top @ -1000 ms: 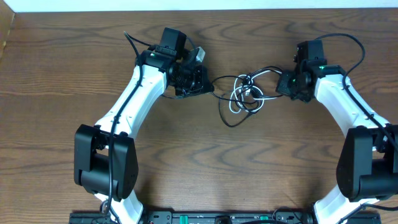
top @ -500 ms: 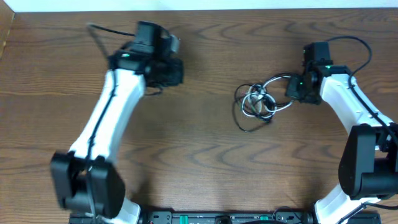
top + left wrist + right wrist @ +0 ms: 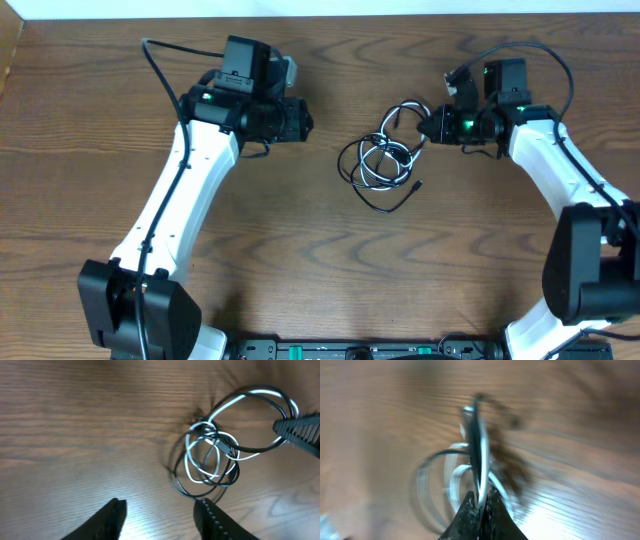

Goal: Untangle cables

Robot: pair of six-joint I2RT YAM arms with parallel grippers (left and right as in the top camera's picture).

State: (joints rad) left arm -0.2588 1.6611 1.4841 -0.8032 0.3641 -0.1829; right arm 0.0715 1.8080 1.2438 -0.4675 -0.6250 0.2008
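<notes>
Overhead: the cables [image 3: 388,152] lie on the tabletop [image 3: 320,270] as one knot of white and black loops. The knot touches the right pincer [image 3: 432,124]. The left pincer [image 3: 300,120] sits well apart from the right pincer, beyond the knot.

Left wrist: left pincer [image 3: 160,520] spread and empty. The white loop threads through the black ones [image 3: 218,446].

Right wrist, blurred: right pincer [image 3: 479,510] clamped on a white-and-black strand.

We judge the step to be anchor-and-pull. Next, the left pincer needs to take a black loop on the knot's side farthest from the right pincer and draw it away.
</notes>
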